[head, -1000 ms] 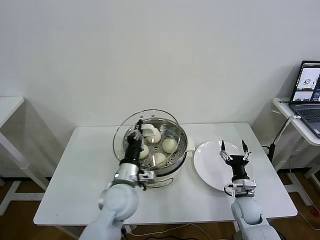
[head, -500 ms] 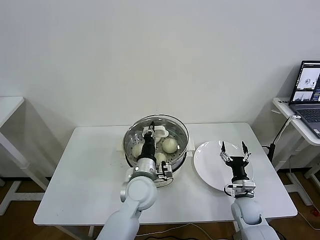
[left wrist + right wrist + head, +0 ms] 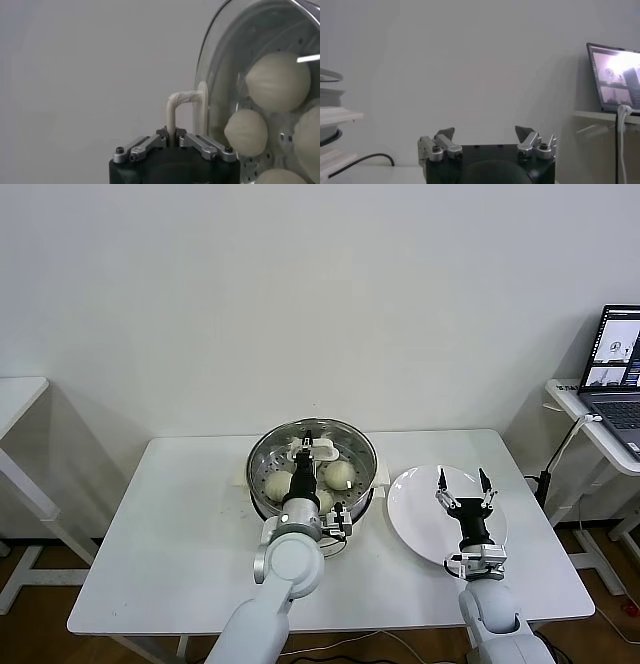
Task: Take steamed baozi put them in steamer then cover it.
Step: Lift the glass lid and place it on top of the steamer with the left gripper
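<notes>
Since a second ago the cover (image 3: pixel 312 456) has come lower over the steamer (image 3: pixel 360 489) near the tabletop's back edge. Head view: white plate (image 3: pixel 415 519) beside it, right gripper (image 3: pixel 460 477) wide open above, empty. Left wrist view: left gripper (image 3: pixel 173 141) pinched tight on the cover's handle, baozi (image 3: pixel 278 81) behind glass. Right wrist view: laptop (image 3: pixel 615 77) off-table.

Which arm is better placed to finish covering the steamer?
The left. The left gripper is shut on the glass lid's handle over the steamer; the right gripper hangs open above the white plate.
</notes>
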